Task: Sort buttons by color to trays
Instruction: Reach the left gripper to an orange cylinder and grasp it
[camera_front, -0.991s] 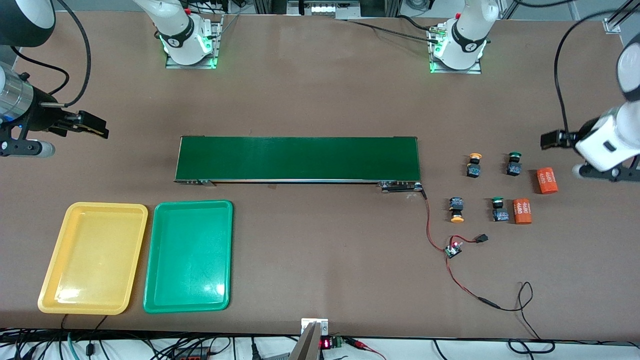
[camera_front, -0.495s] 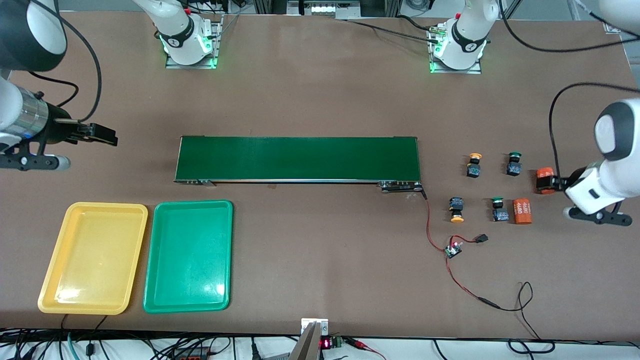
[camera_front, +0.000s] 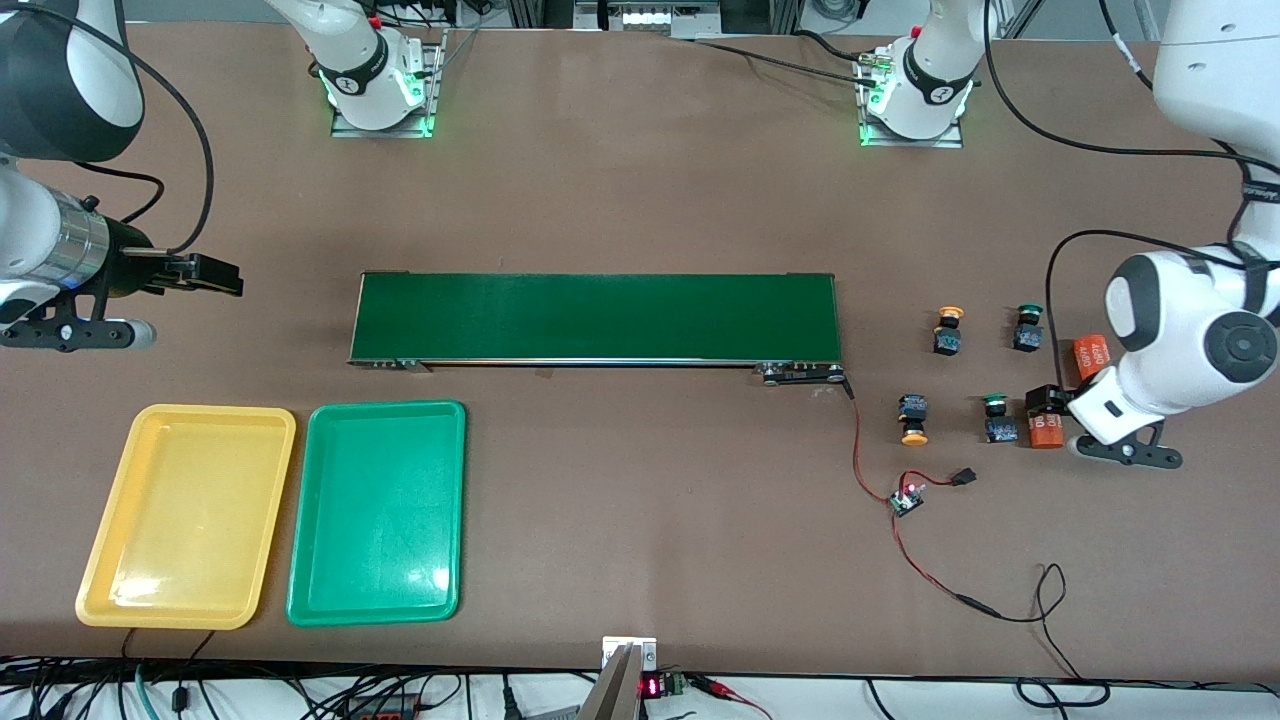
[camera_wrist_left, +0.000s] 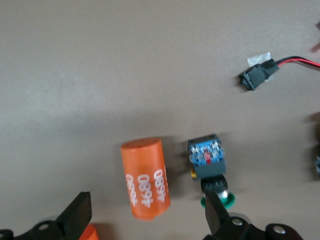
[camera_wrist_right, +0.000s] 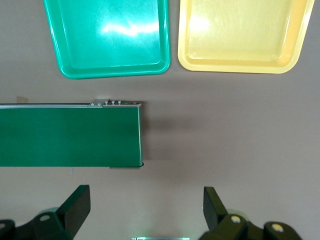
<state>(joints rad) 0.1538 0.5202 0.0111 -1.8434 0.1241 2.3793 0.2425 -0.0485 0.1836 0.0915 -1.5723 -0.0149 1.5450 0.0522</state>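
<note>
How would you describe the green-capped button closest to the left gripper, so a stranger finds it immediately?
Start at the conveyor belt and go toward the left arm's end, where four buttons sit. This button has a green cap and lies right beside an orange cylinder.

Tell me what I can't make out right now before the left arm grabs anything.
- Orange "4680" cylinder nearer the camera: front view, partly covered by the left pincer.
- Green-capped push-button switch: left wrist view, its cap is partly hidden by a pincer finger.
- Second orange cylinder: left wrist view, cut off by the edge.
- Right pincer: front view, finger gap not discernible.
</note>
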